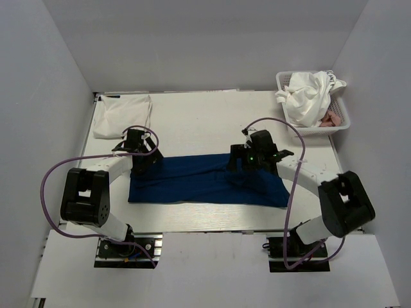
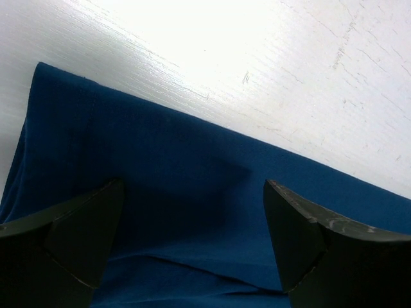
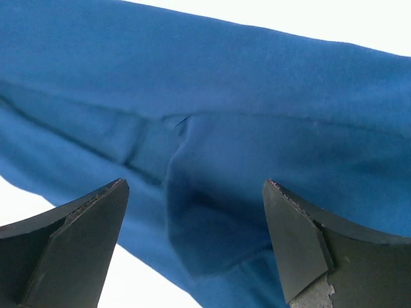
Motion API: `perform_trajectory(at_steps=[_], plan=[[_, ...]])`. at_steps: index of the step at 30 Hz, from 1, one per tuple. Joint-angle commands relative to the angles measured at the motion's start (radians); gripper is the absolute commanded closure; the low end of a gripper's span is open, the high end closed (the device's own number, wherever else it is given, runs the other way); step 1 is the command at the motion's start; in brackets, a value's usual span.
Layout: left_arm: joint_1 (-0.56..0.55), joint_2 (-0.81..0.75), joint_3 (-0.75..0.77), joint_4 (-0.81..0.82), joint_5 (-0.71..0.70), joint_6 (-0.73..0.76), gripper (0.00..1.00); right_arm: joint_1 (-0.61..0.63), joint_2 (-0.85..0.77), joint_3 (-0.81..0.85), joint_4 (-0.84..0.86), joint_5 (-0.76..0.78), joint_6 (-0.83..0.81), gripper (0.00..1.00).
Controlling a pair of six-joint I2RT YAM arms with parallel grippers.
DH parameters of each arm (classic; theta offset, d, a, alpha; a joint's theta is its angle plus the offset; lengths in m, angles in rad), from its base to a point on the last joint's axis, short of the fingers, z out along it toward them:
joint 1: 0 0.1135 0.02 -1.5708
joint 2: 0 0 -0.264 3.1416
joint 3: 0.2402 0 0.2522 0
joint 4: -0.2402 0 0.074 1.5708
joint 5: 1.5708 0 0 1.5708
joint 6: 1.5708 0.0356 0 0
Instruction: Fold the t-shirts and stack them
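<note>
The navy blue t-shirt (image 1: pixel 205 179) lies flat as a wide folded band across the middle of the table, print hidden. My left gripper (image 1: pixel 142 157) is open just over its far left corner; the left wrist view shows the cloth (image 2: pixel 192 192) between the spread fingers (image 2: pixel 83 237). My right gripper (image 1: pixel 241 160) is open over the shirt's far right part; the right wrist view shows rumpled blue cloth (image 3: pixel 225 160) between its fingers (image 3: pixel 295 244). A folded white t-shirt (image 1: pixel 122 114) lies at the far left. Crumpled white t-shirts (image 1: pixel 308 96) and a pink one (image 1: pixel 331 119) sit in the basket.
The white mesh basket (image 1: pixel 343 122) stands at the far right corner of the table (image 1: pixel 205 119). White walls close in the back and both sides. Purple cables loop from both arms over the near table edge.
</note>
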Motion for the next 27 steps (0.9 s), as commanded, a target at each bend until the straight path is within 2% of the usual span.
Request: perform_trajectory(at_steps=[1,6,10,14,18,21,25,27], plan=[[0.003,0.003,-0.031,-0.046,-0.015,0.015,0.00,0.000,0.065,0.018,0.018,0.020,0.014,0.10],[0.003,0.003,-0.031,-0.046,-0.015,0.015,0.00,0.000,0.060,-0.029,-0.006,0.035,0.040,0.10],[0.003,0.003,-0.042,-0.046,-0.035,0.015,0.00,0.015,-0.009,-0.077,-0.051,-0.096,0.060,0.10],[0.003,0.003,-0.051,-0.037,-0.035,0.015,0.00,0.087,-0.107,-0.123,-0.101,-0.265,0.088,0.10],[0.003,0.003,-0.051,-0.037,-0.035,0.025,0.00,0.173,-0.139,-0.115,-0.216,-0.328,0.077,0.10],[0.003,0.003,-0.051,-0.037,-0.044,0.025,0.00,0.212,-0.183,-0.095,-0.230,-0.353,0.079,0.10],[0.003,-0.008,-0.042,-0.037,-0.044,0.025,0.00,0.207,-0.265,-0.043,-0.233,-0.191,0.092,0.10],[0.003,-0.017,-0.030,-0.048,-0.044,0.035,0.00,0.201,-0.268,-0.039,-0.238,-0.035,0.140,0.10]])
